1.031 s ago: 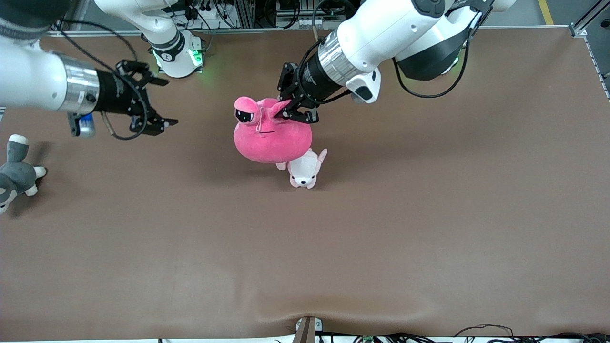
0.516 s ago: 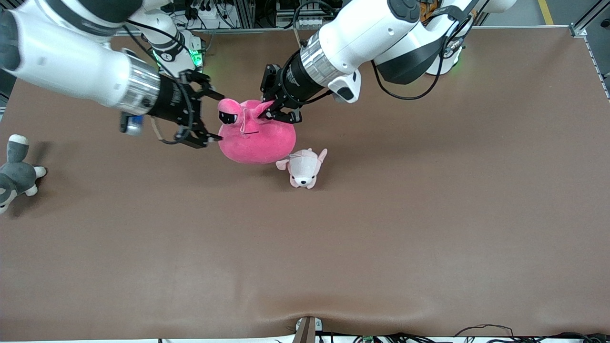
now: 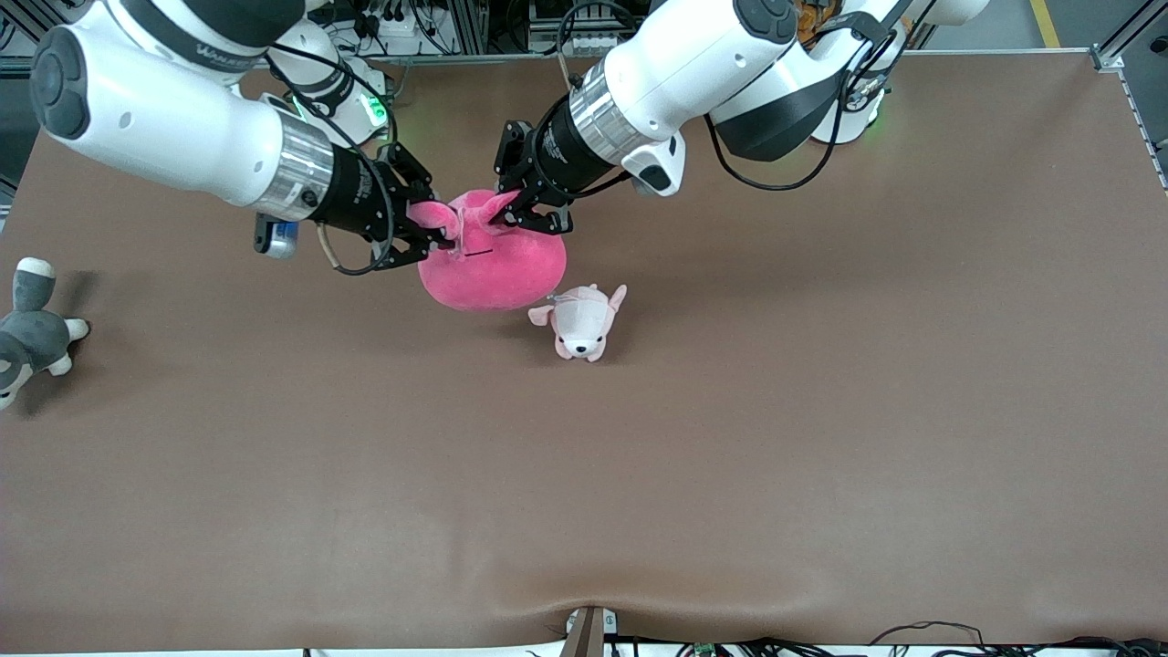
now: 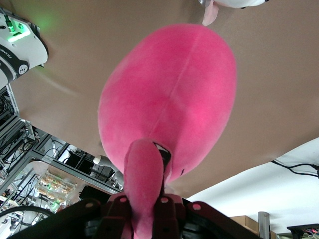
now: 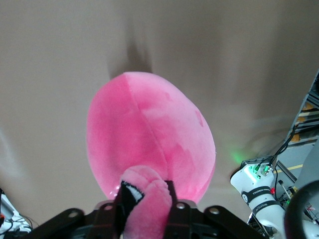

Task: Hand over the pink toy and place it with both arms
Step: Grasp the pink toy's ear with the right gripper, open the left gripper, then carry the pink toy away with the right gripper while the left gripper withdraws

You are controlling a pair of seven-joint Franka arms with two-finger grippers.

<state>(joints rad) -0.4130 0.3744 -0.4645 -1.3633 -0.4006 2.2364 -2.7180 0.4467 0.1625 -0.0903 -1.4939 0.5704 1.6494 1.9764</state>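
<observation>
The pink toy [image 3: 493, 265] hangs above the table between both arms, a round hot-pink plush body with two stalks at the top. My left gripper [image 3: 534, 212] is shut on one stalk, which fills its jaws in the left wrist view [image 4: 143, 199]. My right gripper [image 3: 429, 228] is closing on the other stalk, whose black eye shows between its fingers in the right wrist view [image 5: 144, 196]. The toy's body [image 4: 169, 99] bulges out past both pairs of jaws [image 5: 149, 129].
A small pale pink-and-white dog plush [image 3: 581, 324] lies on the brown table [image 3: 730, 438], just nearer the front camera than the pink toy. A grey-and-white plush animal [image 3: 32, 328] lies at the right arm's end of the table.
My right arm swung in from its end of the table and its open jaws began closing on the eye stalk. My left gripper carried the toy slightly toward the right arm.
</observation>
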